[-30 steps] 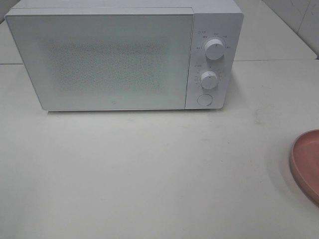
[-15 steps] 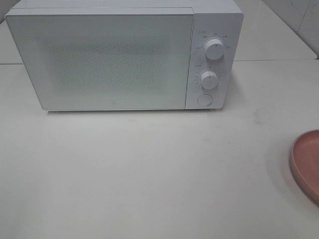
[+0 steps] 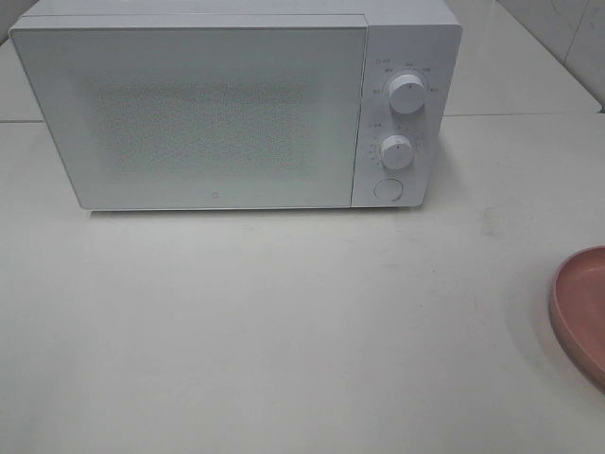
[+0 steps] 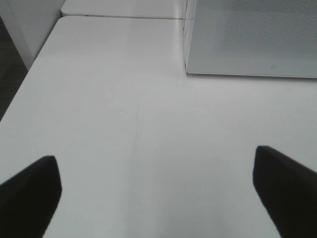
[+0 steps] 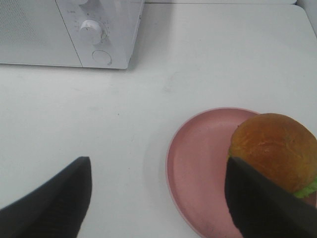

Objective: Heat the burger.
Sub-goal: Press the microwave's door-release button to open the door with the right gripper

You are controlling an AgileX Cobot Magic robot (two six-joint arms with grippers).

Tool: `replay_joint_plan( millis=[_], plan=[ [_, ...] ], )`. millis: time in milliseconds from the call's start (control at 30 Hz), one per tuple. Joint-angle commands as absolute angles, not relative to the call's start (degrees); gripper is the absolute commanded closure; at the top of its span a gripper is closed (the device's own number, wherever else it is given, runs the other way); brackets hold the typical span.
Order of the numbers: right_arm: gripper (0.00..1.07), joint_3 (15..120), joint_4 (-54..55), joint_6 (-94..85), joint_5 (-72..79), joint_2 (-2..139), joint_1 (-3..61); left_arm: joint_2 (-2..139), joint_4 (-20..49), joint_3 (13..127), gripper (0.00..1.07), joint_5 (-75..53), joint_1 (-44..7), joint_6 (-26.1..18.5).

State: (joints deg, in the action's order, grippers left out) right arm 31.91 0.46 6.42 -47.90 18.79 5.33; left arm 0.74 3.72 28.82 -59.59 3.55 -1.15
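The burger, with a golden-brown bun and green lettuce, sits on a pink plate. In the exterior view only the plate's left rim shows at the right edge; the burger is out of that view. The white microwave stands at the back with its door shut. It also shows in the right wrist view and the left wrist view. My right gripper is open above the table, its fingers well above and short of the burger. My left gripper is open and empty over bare table.
The microwave has two knobs and a round button on its right panel. The white table stretches in front. The table's left edge shows in the left wrist view.
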Motion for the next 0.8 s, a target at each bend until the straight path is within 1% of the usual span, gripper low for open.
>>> replay_joint_plan(
  millis=[33, 200, 800],
  plan=[
    [0.35, 32.37, 0.57, 6.42, -45.66, 19.77, 5.04, 0.57, 4.01, 28.59, 0.09, -59.42, 3.32, -1.26],
    [0.35, 32.37, 0.57, 6.42, -38.85, 26.13, 5.04, 0.57, 4.01, 28.59, 0.09, -59.42, 3.32, -1.26],
    [0.35, 32.37, 0.57, 6.42, -21.43, 41.42, 5.04, 0.57, 4.01, 28.59, 0.09, -59.42, 3.32, -1.26]
  ],
)
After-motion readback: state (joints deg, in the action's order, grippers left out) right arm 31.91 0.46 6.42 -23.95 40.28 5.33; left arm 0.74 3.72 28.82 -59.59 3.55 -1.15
